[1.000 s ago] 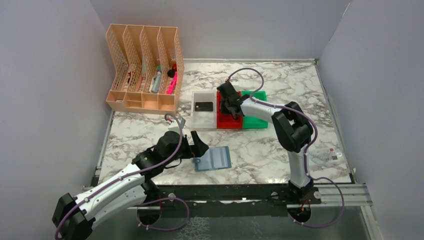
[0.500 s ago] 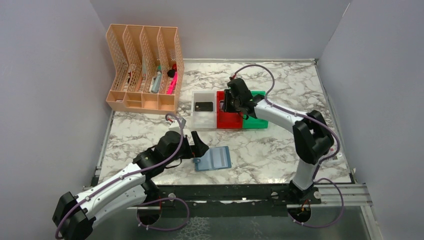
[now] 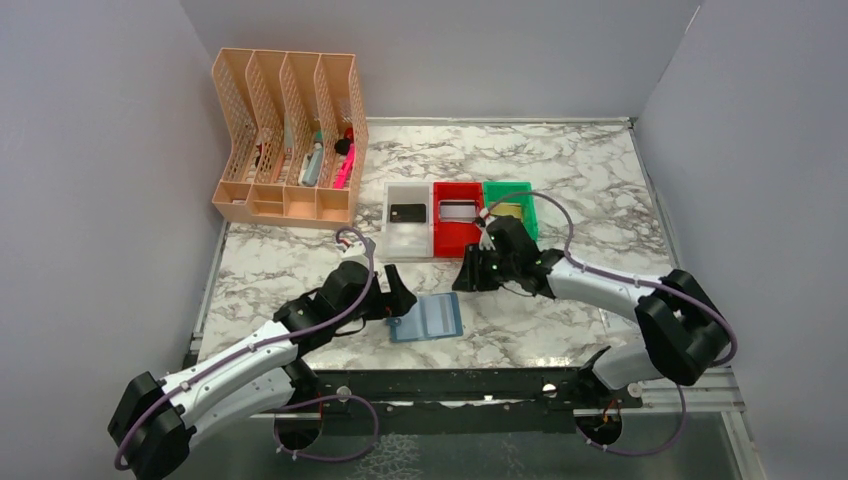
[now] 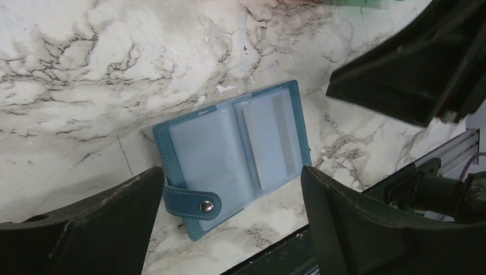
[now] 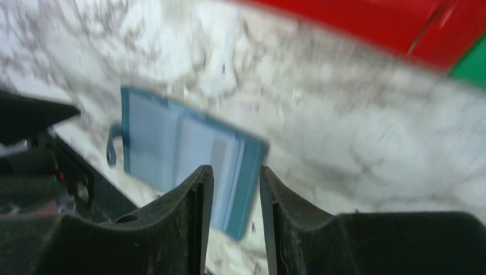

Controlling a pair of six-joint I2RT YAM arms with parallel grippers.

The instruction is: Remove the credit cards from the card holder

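The blue card holder (image 3: 427, 317) lies open on the marble near the front edge. In the left wrist view (image 4: 229, 154) its clear pockets face up, and a pale grey card (image 4: 268, 143) shows in the right pocket. My left gripper (image 3: 395, 295) is open and empty, just left of the holder, with its jaws (image 4: 232, 172) spread wide on either side of it. My right gripper (image 3: 468, 274) hovers just beyond the holder's right side. In the blurred right wrist view (image 5: 236, 172) its jaws stand a little apart and hold nothing. The holder (image 5: 172, 143) lies ahead of them.
Three bins stand behind the holder. The white bin (image 3: 405, 240) holds a black card (image 3: 408, 213). The red bin (image 3: 455, 240) holds a silver card (image 3: 457, 210). The green bin (image 3: 520, 232) holds a gold card (image 3: 508, 210). A peach mesh file rack (image 3: 285, 140) stands at back left.
My right arm has pulled back from over the red bin to beside the holder's right edge, leaving a silver card in that bin. My left arm has barely moved.
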